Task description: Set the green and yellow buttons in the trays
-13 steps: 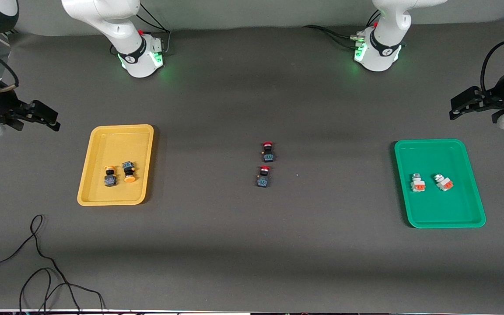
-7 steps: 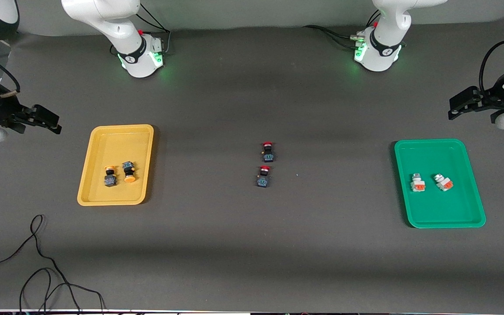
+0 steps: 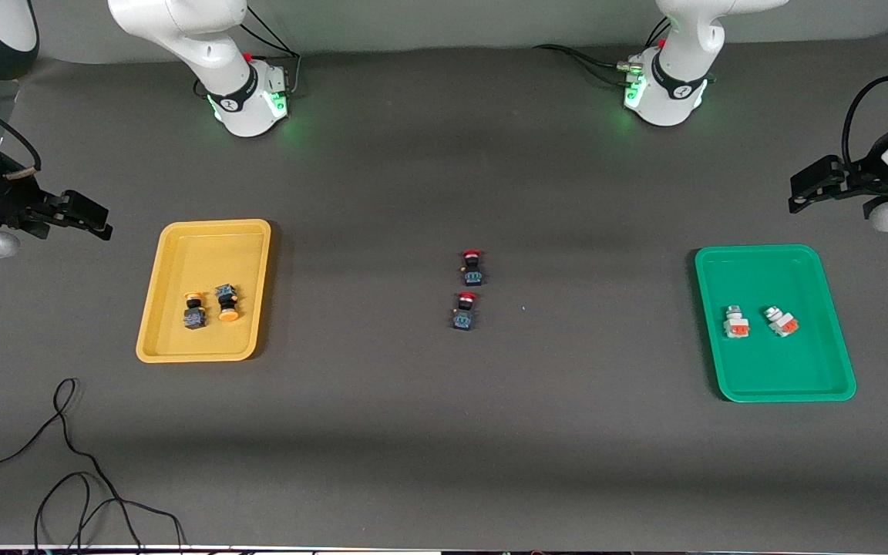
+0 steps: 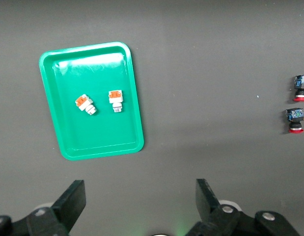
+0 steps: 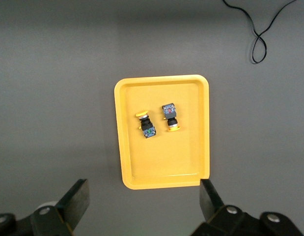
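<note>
The yellow tray (image 3: 213, 247) holds two black buttons with orange-yellow caps (image 3: 194, 310) (image 3: 227, 302). The green tray (image 3: 768, 270) holds two white-grey buttons with orange ends (image 3: 735, 321) (image 3: 781, 321). My right gripper (image 3: 85, 217) is open and empty, up over bare table at the right arm's end, beside the yellow tray. Its wrist view shows that tray (image 5: 161, 162) and both buttons (image 5: 146, 126) (image 5: 170, 117). My left gripper (image 3: 808, 185) is open and empty over bare table at the left arm's end. Its wrist view shows the green tray (image 4: 107, 137) and buttons (image 4: 85, 103) (image 4: 116, 100).
Two black buttons with red caps (image 3: 472, 266) (image 3: 464, 310) lie on the mat mid-table, also seen in the left wrist view (image 4: 295, 120). A loose black cable (image 3: 66, 462) curls near the front edge at the right arm's end.
The right gripper has drifted slightly toward the yellow tray. The left gripper has barely shifted. The buttons and trays have not moved.
</note>
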Robot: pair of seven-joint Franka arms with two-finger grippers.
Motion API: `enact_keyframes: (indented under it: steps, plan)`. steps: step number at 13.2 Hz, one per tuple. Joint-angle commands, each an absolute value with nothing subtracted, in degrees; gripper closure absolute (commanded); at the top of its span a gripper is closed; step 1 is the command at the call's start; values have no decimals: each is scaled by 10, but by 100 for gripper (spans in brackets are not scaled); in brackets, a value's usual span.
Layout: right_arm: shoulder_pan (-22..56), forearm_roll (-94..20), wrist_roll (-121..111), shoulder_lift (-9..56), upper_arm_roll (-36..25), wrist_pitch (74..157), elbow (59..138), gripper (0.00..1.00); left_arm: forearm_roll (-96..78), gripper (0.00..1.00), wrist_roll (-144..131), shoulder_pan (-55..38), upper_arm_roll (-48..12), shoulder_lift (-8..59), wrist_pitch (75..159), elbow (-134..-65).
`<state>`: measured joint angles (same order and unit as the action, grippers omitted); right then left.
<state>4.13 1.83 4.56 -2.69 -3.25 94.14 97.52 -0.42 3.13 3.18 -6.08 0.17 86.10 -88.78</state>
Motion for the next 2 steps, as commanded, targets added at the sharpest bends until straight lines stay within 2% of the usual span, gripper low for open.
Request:
enact_keyframes:
  steps: [1,2]
  plan:
    - [50,9,60,-24,-38,931,963,0,5,0,23,25,-58,-4,868,-895]
    - [50,9,60,-24,-38,931,963,0,6,0,23,25,-57,-4,868,-895]
